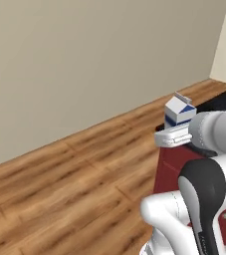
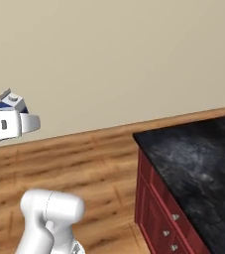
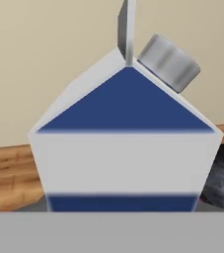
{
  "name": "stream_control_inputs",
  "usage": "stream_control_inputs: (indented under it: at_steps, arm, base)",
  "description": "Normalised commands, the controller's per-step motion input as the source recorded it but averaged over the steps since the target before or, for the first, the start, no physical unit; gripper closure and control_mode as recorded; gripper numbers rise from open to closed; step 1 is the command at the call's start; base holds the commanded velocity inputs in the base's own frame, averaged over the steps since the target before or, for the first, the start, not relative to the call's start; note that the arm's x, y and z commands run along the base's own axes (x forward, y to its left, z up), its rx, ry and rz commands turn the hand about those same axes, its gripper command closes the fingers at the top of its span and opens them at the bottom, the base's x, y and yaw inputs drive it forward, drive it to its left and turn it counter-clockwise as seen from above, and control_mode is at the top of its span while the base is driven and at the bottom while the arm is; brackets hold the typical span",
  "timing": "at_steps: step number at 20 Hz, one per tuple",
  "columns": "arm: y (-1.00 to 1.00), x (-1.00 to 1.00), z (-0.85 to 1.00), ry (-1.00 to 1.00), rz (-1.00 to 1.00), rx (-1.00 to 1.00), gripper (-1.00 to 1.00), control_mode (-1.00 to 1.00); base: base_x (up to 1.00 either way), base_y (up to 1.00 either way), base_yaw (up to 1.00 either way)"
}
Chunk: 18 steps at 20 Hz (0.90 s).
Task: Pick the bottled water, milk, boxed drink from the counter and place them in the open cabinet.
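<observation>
Milk (image 1: 179,111), centre-right of frame, grasped in claw (image 1: 176,130) off tabletop (image 2: 203,163) — slip risk if swung fast toward cabinet.

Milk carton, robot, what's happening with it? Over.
Tool closed around the milk, carton upright. Carried in the air beside the counter, wall behind. Nothing in the way in sight.

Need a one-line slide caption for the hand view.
Hand view: milk carton close up, upright, grey cap on its gable, beige wall and wood floor behind.
</observation>
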Motion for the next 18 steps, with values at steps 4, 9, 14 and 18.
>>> stream_control_inputs:
  at_steps: [4, 9, 14, 18]
  arm:
    - [0.0, 0.0, 0.0, 0.0, 0.0, 0.0, 1.0, 1.0]
    - [0.0, 0.0, 0.0, 0.0, 0.0, 0.0, 1.0, 1.0]
    - [0.0, 0.0, 0.0, 0.0, 0.0, 0.0, 1.0, 1.0]
    - [0.0, 0.0, 0.0, 0.0, 0.0, 0.0, 1.0, 1.0]
  base:
    - [-0.54, -0.15, 0.26]
    - [-0.47, 0.0, 0.27]
    - [-0.41, 0.0, 0.3]
    - [-0.34, 0.0, 0.33]
